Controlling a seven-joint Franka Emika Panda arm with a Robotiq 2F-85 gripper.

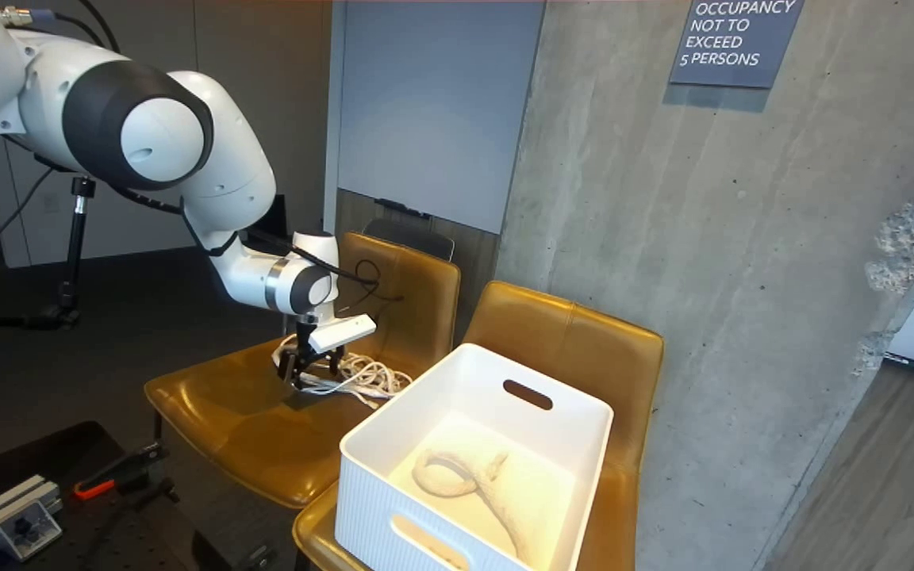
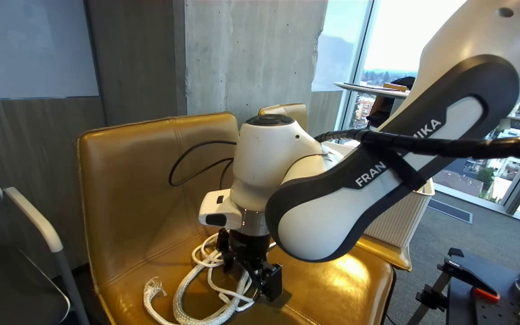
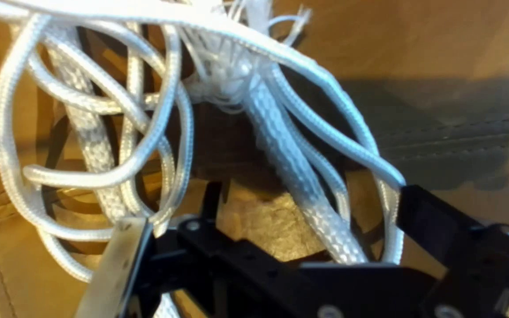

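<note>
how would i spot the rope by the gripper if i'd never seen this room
Start at the concrete wall, then the white bin on the tan chair near it. On the neighbouring chair, at the open gripper, lies the white rope. Unlike the single looped piece inside the bin, it is a tangle of thin cords and thick braid.

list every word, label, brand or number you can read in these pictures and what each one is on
"OCCUPANCY NOT TO EXCEED 5 PERSONS": on the sign on the concrete surface; the sign's top is cut off.
"FRAN ... IKA": on the robot arm; a black strap and black cable hide the letters between.
I can make out no other lettering; the wrist view, with the white rope, shows none.
</note>
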